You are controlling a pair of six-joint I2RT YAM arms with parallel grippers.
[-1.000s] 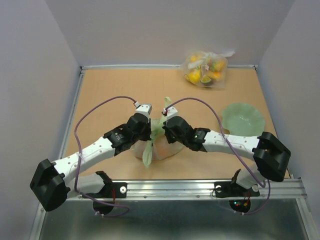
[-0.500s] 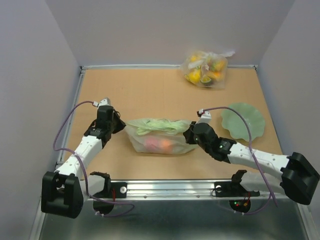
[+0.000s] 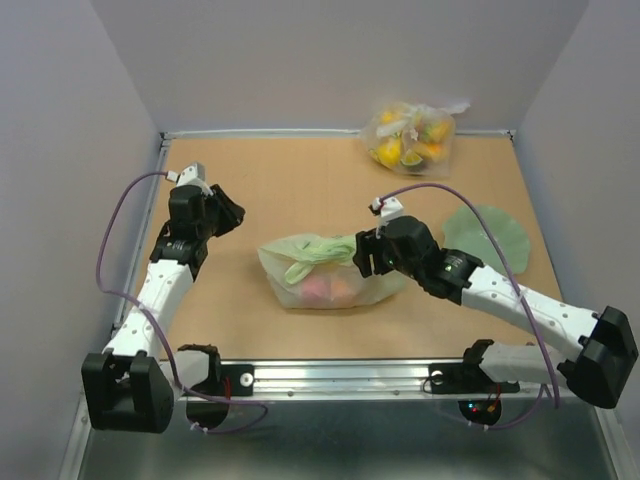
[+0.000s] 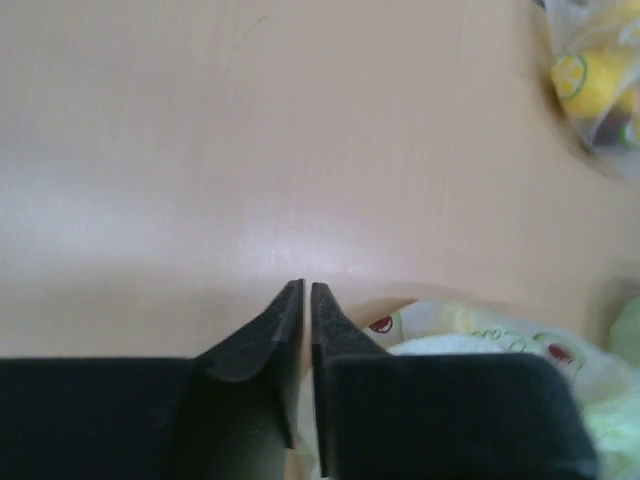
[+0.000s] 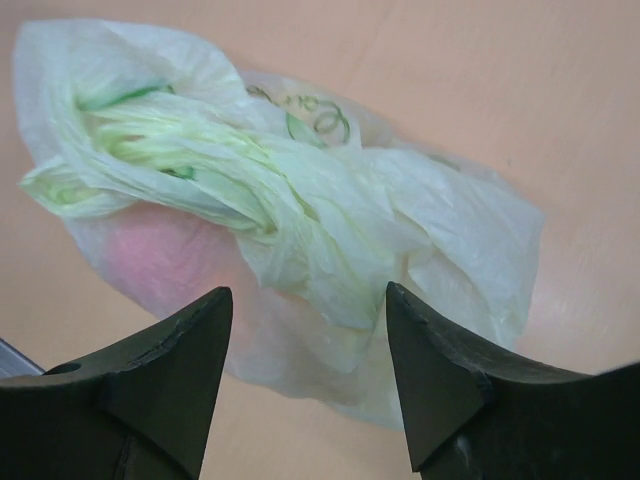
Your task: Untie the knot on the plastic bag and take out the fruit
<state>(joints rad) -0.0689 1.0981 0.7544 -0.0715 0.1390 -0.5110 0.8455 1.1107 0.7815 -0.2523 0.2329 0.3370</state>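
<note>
Top external: our bag (image 3: 325, 272) lies mid-table, knot (image 3: 318, 255) looks still bunched, fruit (image 3: 322, 290) inside, so we reckon nothing's out yet. Left wrist: left gripper (image 4: 306, 290) sits nearly pinched shut on nothing, well off to the side. Right wrist: right gripper (image 5: 308, 305) is spread wide, empty, right over the twisted handles.

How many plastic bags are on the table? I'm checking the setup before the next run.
2. The pale green bag lies mid-table beside the right gripper; a clear bag of fruit sits at the far edge. None seems hidden.
</note>
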